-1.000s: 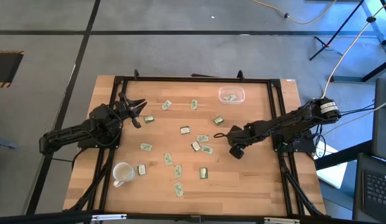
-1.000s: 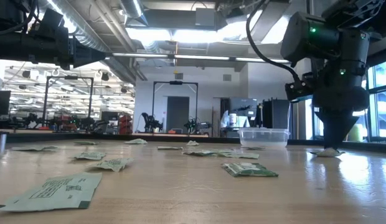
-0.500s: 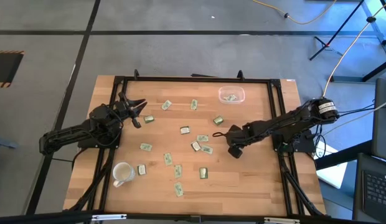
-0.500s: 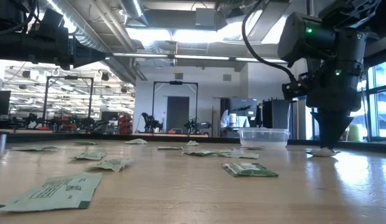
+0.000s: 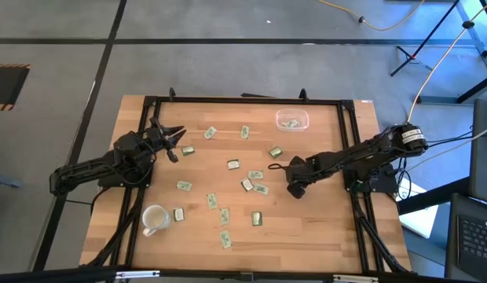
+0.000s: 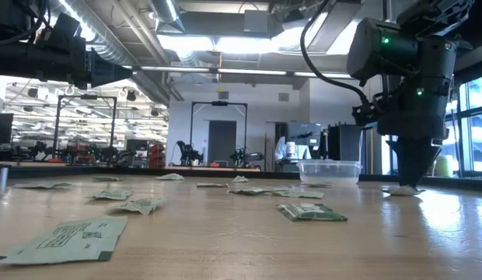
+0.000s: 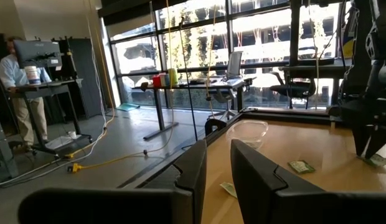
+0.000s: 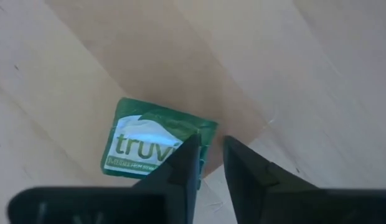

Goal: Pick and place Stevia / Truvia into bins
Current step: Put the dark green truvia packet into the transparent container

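Pale wooden table (image 5: 322,236) inside a dark frame, with a large bright hall behind it in the low view.

Right gripper (image 8: 208,146) low over the table's right half, pointing straight down, fingers parted by only a narrow gap and closed on nothing. Directly below it, one Truvia sachet (image 8: 149,143) lying flat on the wood, its corner just under the fingertips.

For a good pick, probably better to centre first: move the gripper from the corner toward the middle of the sachet, open a little wider, press lightly down so that the thin paper bends up between the fingers, then close. Risk otherwise: pinching only the corner, or sliding the sachet away.

Left gripper (image 5: 171,141) waiting above the table's left side, fingers apart, holding nothing.

Sachet: small, flat, rectangular, green border, white middle with green "truvi" letters, slightly creased. Other sachets (image 5: 234,164) scattered across the table's middle. Clear bin (image 5: 279,119) near the far edge, well apart from the right gripper, a few sachets already inside.
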